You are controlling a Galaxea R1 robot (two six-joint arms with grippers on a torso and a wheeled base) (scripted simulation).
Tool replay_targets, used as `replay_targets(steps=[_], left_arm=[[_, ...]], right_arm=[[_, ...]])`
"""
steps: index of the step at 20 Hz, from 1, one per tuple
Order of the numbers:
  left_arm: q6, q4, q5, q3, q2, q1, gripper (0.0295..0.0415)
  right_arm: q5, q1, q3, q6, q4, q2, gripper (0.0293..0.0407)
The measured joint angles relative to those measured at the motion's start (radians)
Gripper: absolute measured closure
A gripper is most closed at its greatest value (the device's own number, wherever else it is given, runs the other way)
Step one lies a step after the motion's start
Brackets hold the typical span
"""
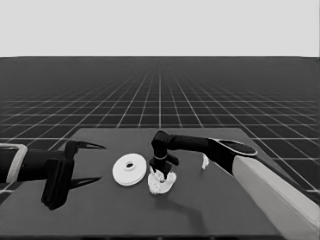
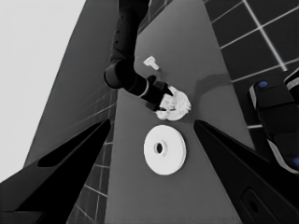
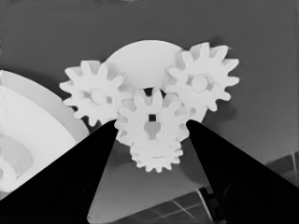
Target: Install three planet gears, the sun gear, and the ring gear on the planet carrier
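My right gripper (image 3: 152,128) is down over the smaller round part (image 3: 145,58), near the middle of the table. Between my two fingers sits the centre gear (image 3: 152,122), its teeth touching or nearly touching each fingertip; the jaws are narrowed around it, but I cannot tell whether they truly grip it or only flank it. Three more gears surround that one on the smaller round part: one gear (image 3: 96,95) to one side, another (image 3: 202,81) to the other, and a lower gear (image 3: 155,158) partly hidden beneath the centre one. Their teeth appear to mesh with the centre gear. My fingers cover part of the smaller round part's rim.

Just beside this cluster lies the larger round part (image 1: 129,170), flat on the table, close to the gears but not on them. In my right wrist view only a cut-off arc of it shows.

A thin white piece (image 1: 205,161) lies behind my right arm, partly hidden by it.

My left gripper (image 1: 86,162) waits over the table's left end, fingers wide apart and holding nothing.
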State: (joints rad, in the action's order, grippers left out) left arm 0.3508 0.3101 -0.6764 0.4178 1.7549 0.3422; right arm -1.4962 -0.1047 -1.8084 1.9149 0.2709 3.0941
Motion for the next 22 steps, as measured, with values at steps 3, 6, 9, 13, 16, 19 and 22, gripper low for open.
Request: replay_targets(steps=[3,6,9,13,16,19,22], left_arm=[[0.000,0.000,0.000,0.000,0.000,0.000,0.0326],[0.000,0.000,0.000,0.000,0.000,0.000,0.0326],[0.000,0.000,0.000,0.000,0.000,0.000,0.0326],[0.000,0.000,0.000,0.000,0.000,0.000,0.0326],[0.000,0.000,0.000,0.000,0.000,0.000,0.0326],[0.000,0.000,0.000,0.000,0.000,0.000,0.0326],[0.000,0.000,0.000,0.000,0.000,0.000,0.0326]], right_arm=[[0.000,0.000,0.000,0.031,0.000,0.000,0.0390],[0.000,0.000,0.000,0.063,0.000,0.000,0.0390],[0.000,0.000,0.000,0.094,0.000,0.000,0.0390],[0.000,0.000,0.000,0.136,0.000,0.000,0.0390],[0.000,0.000,0.000,0.168,0.000,0.000,0.0390],[0.000,0.000,0.000,0.199,0.000,0.000,0.0390],[0.000,0.000,0.000,0.230,0.000,0.000,0.0390]])
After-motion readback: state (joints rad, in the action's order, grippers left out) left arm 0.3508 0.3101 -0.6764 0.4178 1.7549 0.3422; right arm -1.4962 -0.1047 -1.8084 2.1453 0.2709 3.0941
